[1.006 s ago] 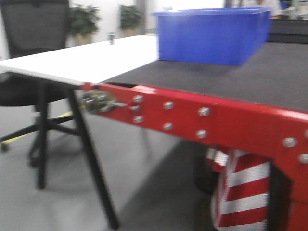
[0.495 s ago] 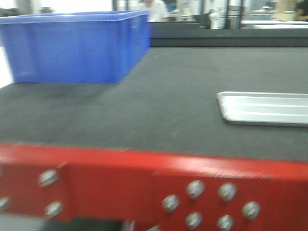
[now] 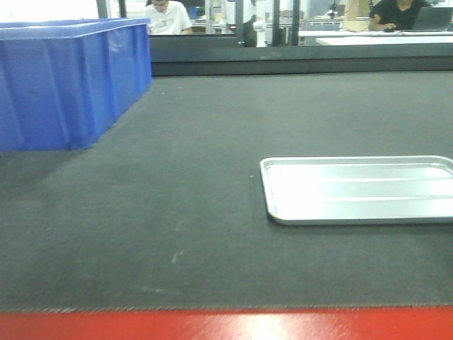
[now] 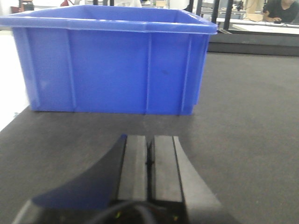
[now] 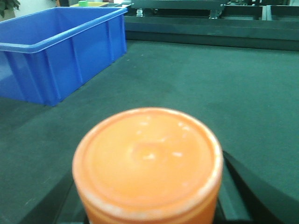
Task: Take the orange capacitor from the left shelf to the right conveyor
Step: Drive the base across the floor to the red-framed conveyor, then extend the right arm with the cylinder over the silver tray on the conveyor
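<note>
Already the conveyor [image 3: 212,241] fills every view, its dark grey surface running from the red front edge [image 3: 226,327] at 6 o'clock to a dark rail [image 3: 283,65] at 12. The shelf is out of sight. So the fetching looks done, and what seems left is the setting-down and the letting go. A blue bin [image 3: 64,85] stands on the conveyor at 10 o'clock. A shallow silver tray [image 3: 354,190] lies at 3 o'clock, well apart from it, with bare conveyor between. Beyond the rail, people [image 3: 167,15] sit at desks [image 3: 368,35] in bright light. The capacitor [image 5: 147,154] is up off the conveyor, orange top uppermost, gripped by the right claw [image 5: 148,205], whose dark fingers [image 5: 252,186] close on its sides. The left claw [image 4: 149,163] hangs over the conveyor near the bin, its fingers pressed together on nothing.
</note>
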Controlling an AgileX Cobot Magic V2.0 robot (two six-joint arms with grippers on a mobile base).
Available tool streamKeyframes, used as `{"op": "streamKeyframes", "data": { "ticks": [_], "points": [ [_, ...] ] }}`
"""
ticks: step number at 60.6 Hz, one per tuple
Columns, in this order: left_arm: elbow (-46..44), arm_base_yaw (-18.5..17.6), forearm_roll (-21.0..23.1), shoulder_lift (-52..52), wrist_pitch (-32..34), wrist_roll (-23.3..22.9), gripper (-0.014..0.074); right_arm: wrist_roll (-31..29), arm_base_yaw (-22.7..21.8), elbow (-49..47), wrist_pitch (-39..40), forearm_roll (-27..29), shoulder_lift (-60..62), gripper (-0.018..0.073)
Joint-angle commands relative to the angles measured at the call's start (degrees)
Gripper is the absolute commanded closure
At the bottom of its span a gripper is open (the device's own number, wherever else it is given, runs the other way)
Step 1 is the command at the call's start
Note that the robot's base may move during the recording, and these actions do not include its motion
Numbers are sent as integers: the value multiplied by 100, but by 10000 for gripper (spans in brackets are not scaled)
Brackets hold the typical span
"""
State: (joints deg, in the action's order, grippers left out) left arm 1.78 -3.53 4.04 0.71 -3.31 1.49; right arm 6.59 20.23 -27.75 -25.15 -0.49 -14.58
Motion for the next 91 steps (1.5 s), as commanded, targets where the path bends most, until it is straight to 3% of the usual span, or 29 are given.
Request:
{"op": "streamKeyframes", "data": {
  "ticks": [1, 91],
  "points": [
    [-26, 1, 20, 54, 514, -9, 723, -16, 7, -173, 518, -37, -76, 426],
    [-26, 1, 20, 54, 514, -9, 723, -16, 2, -173, 645, -37, -76, 426]
  ]
}}
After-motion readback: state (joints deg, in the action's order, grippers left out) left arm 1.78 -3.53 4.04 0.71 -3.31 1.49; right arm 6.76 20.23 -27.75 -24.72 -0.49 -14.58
